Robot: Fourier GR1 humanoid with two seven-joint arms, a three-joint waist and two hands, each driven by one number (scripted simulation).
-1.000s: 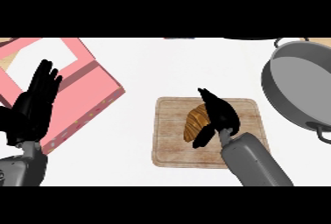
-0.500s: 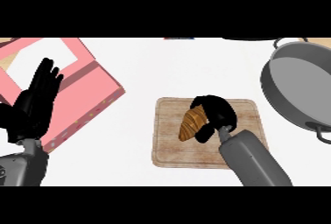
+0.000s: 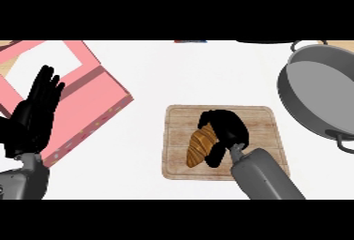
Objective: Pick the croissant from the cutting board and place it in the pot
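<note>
A golden-brown croissant [image 3: 198, 147] lies on the wooden cutting board [image 3: 262, 123] near the middle of the counter. My right hand [image 3: 226, 130] is over it, with fingers and thumb curled round its upper and right side, hiding part of it. The croissant still rests on the board. A large grey pot [image 3: 319, 91] with side handles stands at the far right, with nothing showing inside. My left hand [image 3: 34, 112] rests open at the left edge, fingers up, over the pink box.
A pink box [image 3: 86, 101] with an open lid lies at the left, partly beneath my left hand. White counter stretches between the cutting board and the pot. A dark object shows at the top edge.
My right hand went from open above the croissant to curled round it. The croissant has shifted slightly on the board. The left hand has stayed still.
</note>
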